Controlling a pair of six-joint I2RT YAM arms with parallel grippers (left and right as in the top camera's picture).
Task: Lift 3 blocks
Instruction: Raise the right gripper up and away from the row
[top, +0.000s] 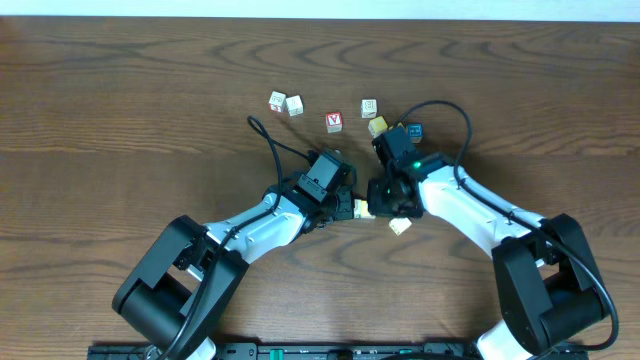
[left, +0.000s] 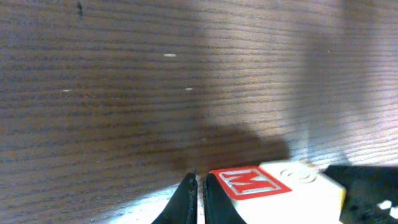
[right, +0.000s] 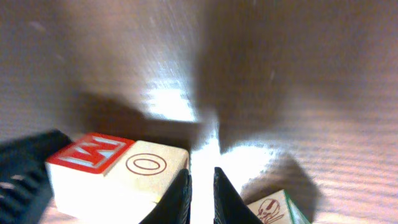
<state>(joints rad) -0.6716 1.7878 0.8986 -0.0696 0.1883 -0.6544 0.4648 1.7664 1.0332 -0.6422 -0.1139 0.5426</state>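
Note:
Two cubes lie side by side on the table between my grippers: one with a red M face (right: 90, 154) and a cream block with a ring mark (right: 146, 167), seen small in the overhead view (top: 362, 209). My left gripper (left: 199, 190) is shut on nothing, its tips just left of the red M face (left: 247, 182). My right gripper (right: 202, 193) stands slightly open and empty, right beside the cream block. A white block with a green edge (right: 273, 208) lies to its right (top: 400, 226). A yellow block (top: 377, 126) and a white block (top: 369, 108) rest farther back.
Toward the back of the table sit a red-faced cube (top: 334, 122), a blue-faced cube (top: 414, 131) and two pale cubes (top: 285, 103). A black cable (top: 275, 145) loops over the left arm and another (top: 455, 110) arcs over the right arm.

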